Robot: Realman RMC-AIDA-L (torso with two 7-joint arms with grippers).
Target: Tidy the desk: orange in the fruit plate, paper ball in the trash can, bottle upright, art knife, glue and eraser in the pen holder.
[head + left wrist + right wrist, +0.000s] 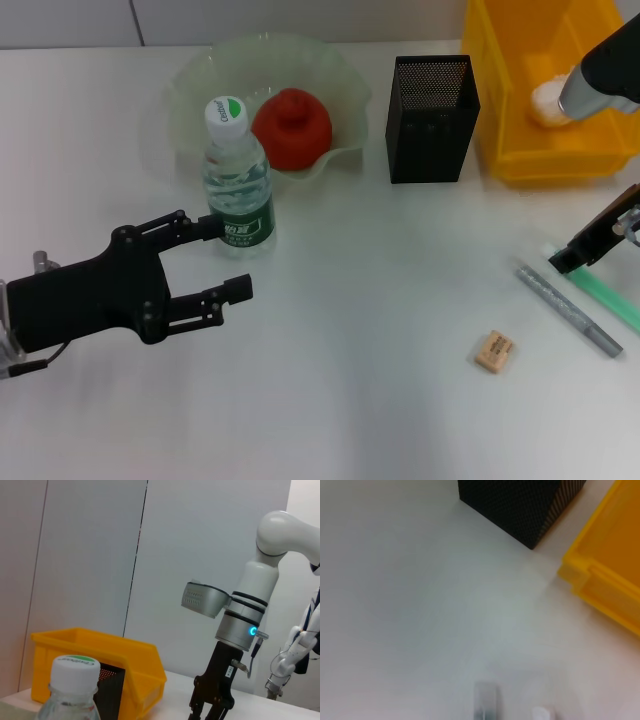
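The bottle (238,190) stands upright in front of the fruit plate (200,85), its cap (75,667) close in the left wrist view. My left gripper (230,258) is open just in front of it, one finger by the label. The orange (291,127) lies in the plate. The paper ball (548,104) sits in the yellow trash can (520,160). The eraser (494,352) lies flat at the front right. A slim grey stick (568,308) and a green stick (608,297) lie beside it; which is the art knife and which the glue I cannot tell. My right gripper (570,258) hovers over their far ends.
The black mesh pen holder (432,118) stands between the plate and the trash can, also seen in the right wrist view (520,505) next to the bin's corner (605,580). The right arm (240,620) hangs over the table's right side.
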